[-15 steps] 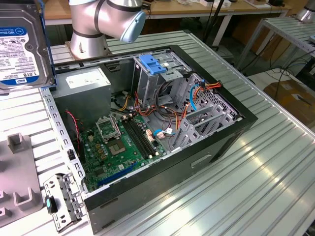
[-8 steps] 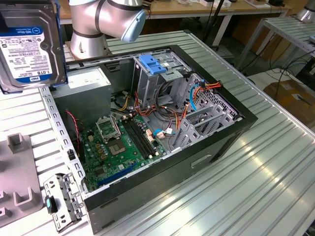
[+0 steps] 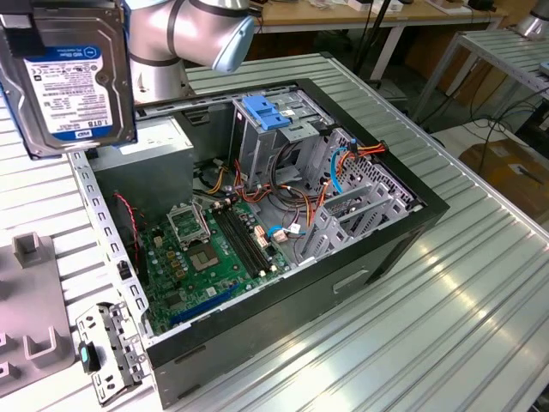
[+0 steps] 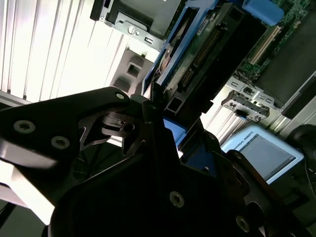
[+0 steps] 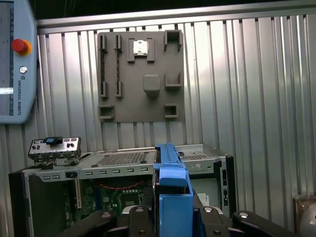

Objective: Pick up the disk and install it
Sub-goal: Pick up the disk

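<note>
**Item:** the disk [image 3: 69,81]. Flat rectangular drive with a dark metal casing, a white-and-blue label on the top face and blue plastic rails along the long sides.

**Location:** Held aloft at the exterior view's left, label face toward that camera and slightly tilted. It is clear of the table [image 3: 446,326] and of the open computer case [image 3: 412,215], touching neither. In the first wrist view it stands edge-on, with a blue rail facing the camera.

**Holder:** the gripper [image 5: 173,213]. Its black fingers are drawn in on either side of the disk and carry it. The pad contact lies in shadow, so the grip is probably across the thickness near one end.

**Handling (judged):**
- Rigid and dense for its size, so it will not flex.
- The smooth metal faces could slide under a light grip.
- It is likely sensitive to shock and should not be knocked or dropped.
- The second wrist view shows a circuit board and a connector row on the underside, both fragile and neither a place for pressure.
- The soundest hold is on the casing edges or bare metal, clear of board and connector.
- The plastic rails may give a little.

**Surroundings, from nearest to farthest:**
- The grey power supply [image 3: 146,150], in the case corner nearest the disk.
- The metal drive cage [image 3: 257,150], topped by a blue tab [image 3: 268,113].
- The green motherboard [image 3: 214,249], with coloured cables beside it.
- A metal bracket [image 3: 107,352], attached to the edge of the case.
- A grey fixture plate [image 5: 140,74].
- A teach pendant [image 5: 15,64].
- The robot arm [image 3: 184,34], behind the case.
</note>
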`<state>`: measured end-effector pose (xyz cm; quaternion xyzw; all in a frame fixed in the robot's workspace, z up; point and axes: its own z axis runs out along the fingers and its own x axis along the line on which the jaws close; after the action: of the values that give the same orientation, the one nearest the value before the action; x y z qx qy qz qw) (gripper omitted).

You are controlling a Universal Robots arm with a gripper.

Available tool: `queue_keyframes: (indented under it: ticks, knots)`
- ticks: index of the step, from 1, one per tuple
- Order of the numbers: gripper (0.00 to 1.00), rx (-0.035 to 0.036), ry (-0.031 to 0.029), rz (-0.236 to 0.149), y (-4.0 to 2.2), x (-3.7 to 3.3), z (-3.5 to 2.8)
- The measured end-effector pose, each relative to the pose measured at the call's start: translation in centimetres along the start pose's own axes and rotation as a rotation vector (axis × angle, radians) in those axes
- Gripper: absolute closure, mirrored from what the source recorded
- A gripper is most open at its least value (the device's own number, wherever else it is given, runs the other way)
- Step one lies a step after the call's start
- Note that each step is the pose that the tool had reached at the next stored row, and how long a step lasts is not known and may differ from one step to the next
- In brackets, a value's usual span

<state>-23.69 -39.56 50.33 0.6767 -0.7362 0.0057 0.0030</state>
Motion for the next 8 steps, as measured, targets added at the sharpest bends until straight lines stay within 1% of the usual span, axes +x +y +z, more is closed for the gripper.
queue_keyframes:
  ticks: [4, 5, 7, 8]
  knots:
    - [0.64, -0.0016, 0.0001, 0.000, -1.09, -0.09, 0.05]
    - [0.64, -0.0023, 0.0001, 0.000, -1.55, -0.13, 0.07]
    - [0.64, -0.0033, 0.0003, 0.000, -2.11, -0.18, 0.09]
    - [0.64, -0.0039, 0.0004, 0.000, -2.49, -0.21, 0.10]
